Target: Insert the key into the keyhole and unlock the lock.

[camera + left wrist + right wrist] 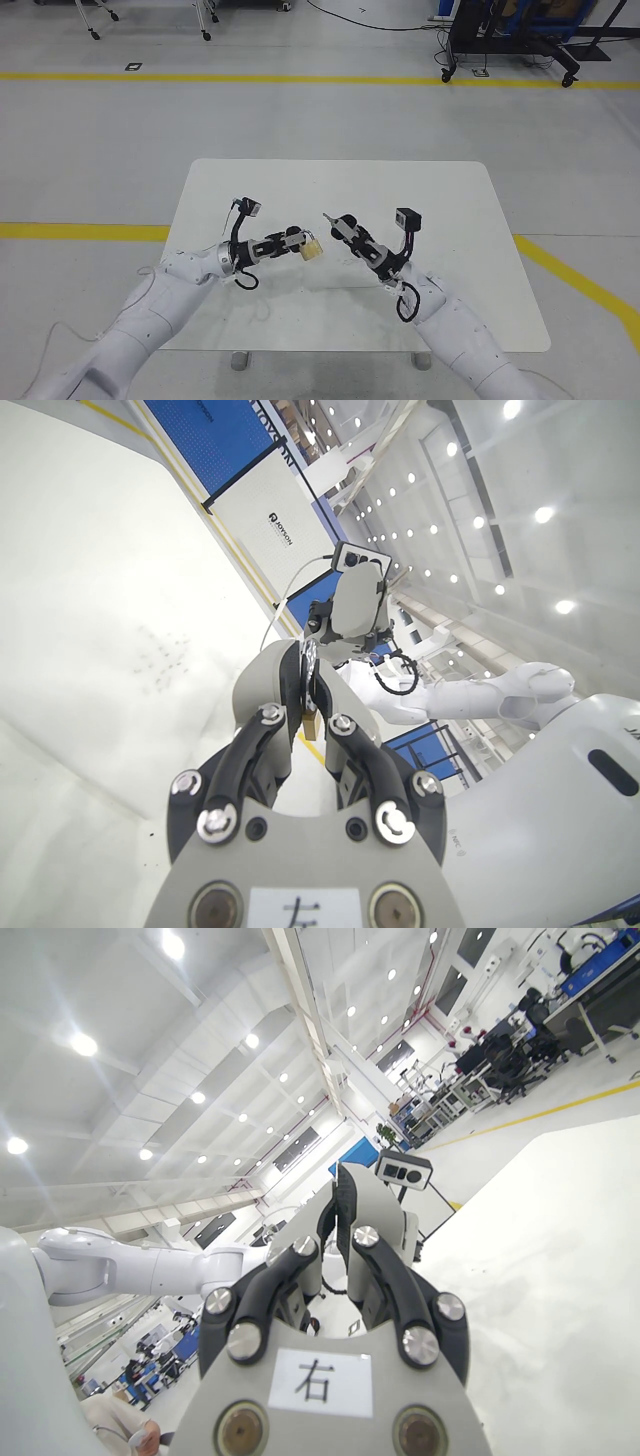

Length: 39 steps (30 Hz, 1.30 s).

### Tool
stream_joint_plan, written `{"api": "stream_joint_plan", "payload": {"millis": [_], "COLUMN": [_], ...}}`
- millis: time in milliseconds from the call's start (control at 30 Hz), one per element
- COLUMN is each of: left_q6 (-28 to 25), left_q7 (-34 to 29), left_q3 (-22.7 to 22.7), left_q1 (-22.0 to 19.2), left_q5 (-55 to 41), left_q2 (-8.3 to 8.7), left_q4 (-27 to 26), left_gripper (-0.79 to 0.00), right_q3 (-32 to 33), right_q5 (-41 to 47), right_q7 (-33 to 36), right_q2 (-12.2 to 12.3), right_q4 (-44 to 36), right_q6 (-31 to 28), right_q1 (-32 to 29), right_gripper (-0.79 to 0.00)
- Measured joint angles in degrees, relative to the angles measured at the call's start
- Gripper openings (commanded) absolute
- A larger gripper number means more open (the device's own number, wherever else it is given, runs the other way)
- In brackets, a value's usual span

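Observation:
Above the middle of the white table (450,200), my left gripper (300,243) is shut on a brass padlock (312,251). In the left wrist view the lock's brass body (310,726) and a silver metal part sit pinched between the left gripper (307,650) fingers. My right gripper (340,227) faces it from the other side, shut on a thin silver key (328,218) that sticks out toward the lock. A small gap separates key and lock. The right gripper (345,1180) has its pads pressed together, and the key is hidden there. The right gripper (352,620) also shows beyond the lock.
Both arms hover over the table's near half; the tabletop around them is bare white. The floor beyond has yellow lines (300,77), and dark wheeled equipment (510,40) stands far off at the back right.

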Motion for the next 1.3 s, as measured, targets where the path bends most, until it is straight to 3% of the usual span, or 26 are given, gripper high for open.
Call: {"api": "stream_joint_plan", "payload": {"millis": [200,333,700,1300], "left_q6": [13.2,18.5,23.5,25.0], "left_q7": [-13.0,-18.4,-23.6,-25.1], "left_q3": [-1.8,-2.2,-5.0,-11.2], "left_q1": [1.1,0.4,-0.3,1.7], "left_q5": [-23.3,-31.0,-30.4,-21.9], "left_q2": [-1.68,-3.26,-6.19,-8.51], "left_q4": [3.1,7.2,9.2,7.4], "left_gripper": [-0.785,-0.785,-0.785,-0.785], "right_q3": [-1.4,-3.5,-6.7,-6.1], "right_q5": [1.3,3.4,6.7,8.3], "right_q7": [2.0,5.3,8.2,8.8], "right_q2": [0.5,0.6,-0.4,-1.2], "right_q4": [-7.3,-6.7,-3.6,-2.0], "right_q6": [0.0,0.0,0.0,0.0], "right_q1": [-2.3,-1.3,1.4,1.5], "right_gripper": [-0.785,-0.785,-0.785,-0.785]}}
